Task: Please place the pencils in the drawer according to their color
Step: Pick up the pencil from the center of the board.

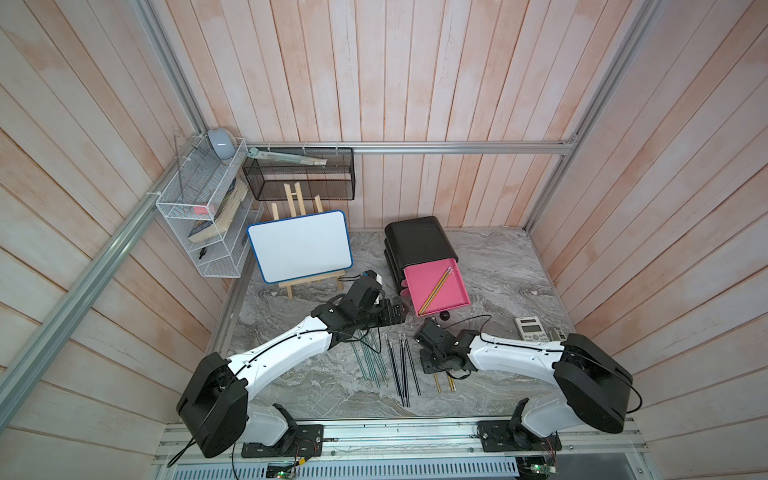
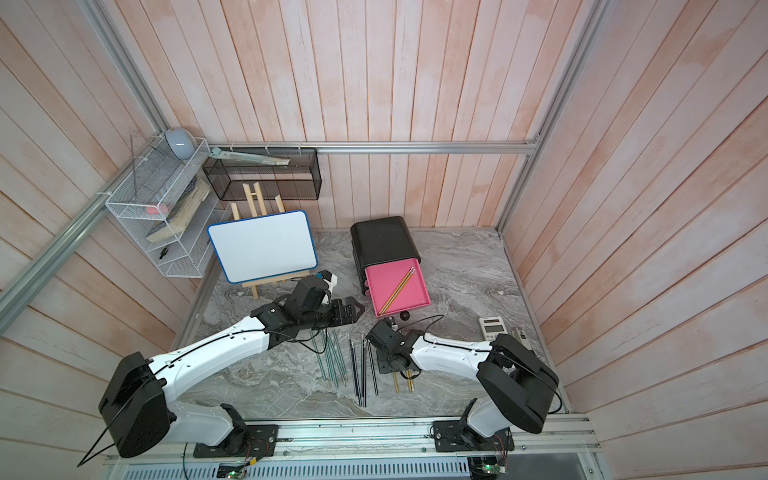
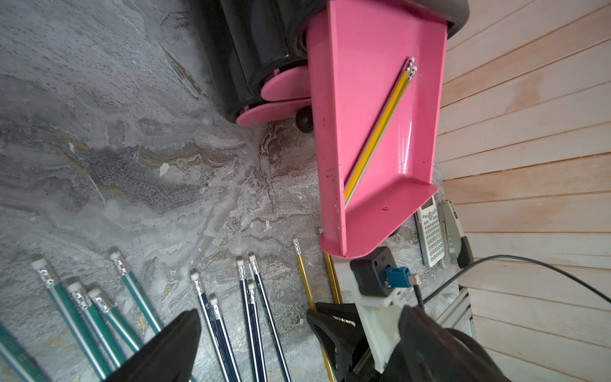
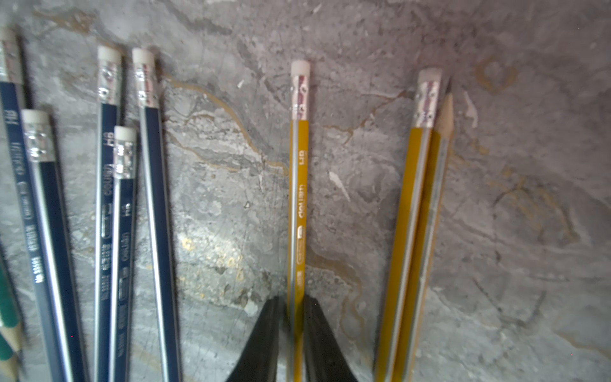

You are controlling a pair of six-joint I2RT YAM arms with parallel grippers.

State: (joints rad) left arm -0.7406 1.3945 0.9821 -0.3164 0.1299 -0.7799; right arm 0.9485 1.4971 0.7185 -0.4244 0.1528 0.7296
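One yellow pencil point(image 4: 297, 205) lies flat on the table point(image 4: 512, 198). The right gripper point(image 4: 295, 307) is closed on it, a finger pressed against each side of the shaft (its eraser end points away from the gripper). Two more yellow pencils point(image 4: 413, 231) lie just beside it, touching each other, one with its sharpened tip next to the other's eraser. On its other side lie the dark pencils point(image 4: 155, 198) in a loose row, and past them the green pencils point(image 3: 82, 317).

Behind the rows, the top pink drawer point(image 1: 455, 291) stands pulled out of the black cabinet point(image 1: 417, 241), with a pair of yellow pencils point(image 1: 435, 291) lying slantwise in it.

The left gripper point(image 3: 253, 317) hangs over the green and dark rows, fingers wide apart and holding nothing. A calculator point(image 1: 533, 329) lies near the right arm.
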